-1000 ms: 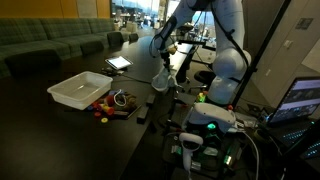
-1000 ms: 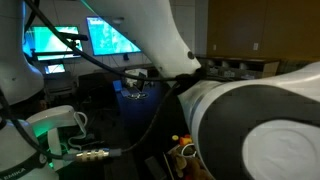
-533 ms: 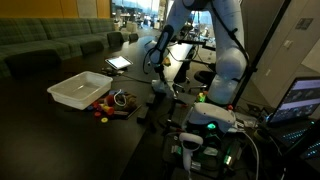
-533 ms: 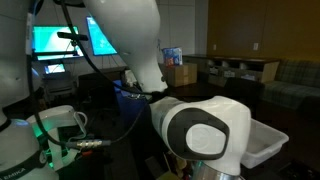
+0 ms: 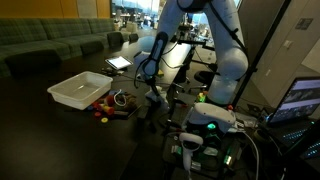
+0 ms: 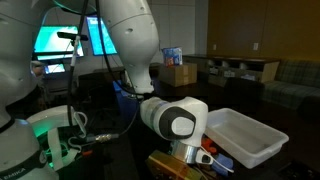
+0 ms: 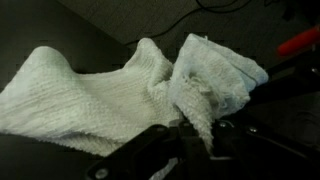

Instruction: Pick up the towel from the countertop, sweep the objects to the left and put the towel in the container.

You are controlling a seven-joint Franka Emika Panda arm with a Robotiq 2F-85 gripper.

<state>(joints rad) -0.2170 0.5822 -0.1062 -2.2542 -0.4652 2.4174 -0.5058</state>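
Note:
The pale towel [image 7: 100,95] fills the wrist view, bunched and draped on the dark countertop [image 7: 110,20]. My gripper [image 7: 197,135] is shut on a fold of it. In an exterior view the gripper [image 5: 150,92] hangs low over the countertop [image 5: 50,130] with the towel [image 5: 154,98] under it, just right of the small red, yellow and brown objects [image 5: 108,106]. The white container [image 5: 78,90] lies left of them. The container [image 6: 245,135] and some objects [image 6: 205,157] also show beside my wrist. A red object [image 7: 300,40] peeks in at the wrist view's right edge.
A flat white tablet-like slab [image 5: 118,63] lies farther back on the countertop. The robot's base with green lights [image 5: 210,120] and cables stand to the right, and a laptop [image 5: 300,100] at the far right. A sofa [image 5: 50,45] lines the back.
The arm has come down and moved left toward the objects, carrying the towel from mid-air to just above the countertop. The jaws have stayed shut on the towel.

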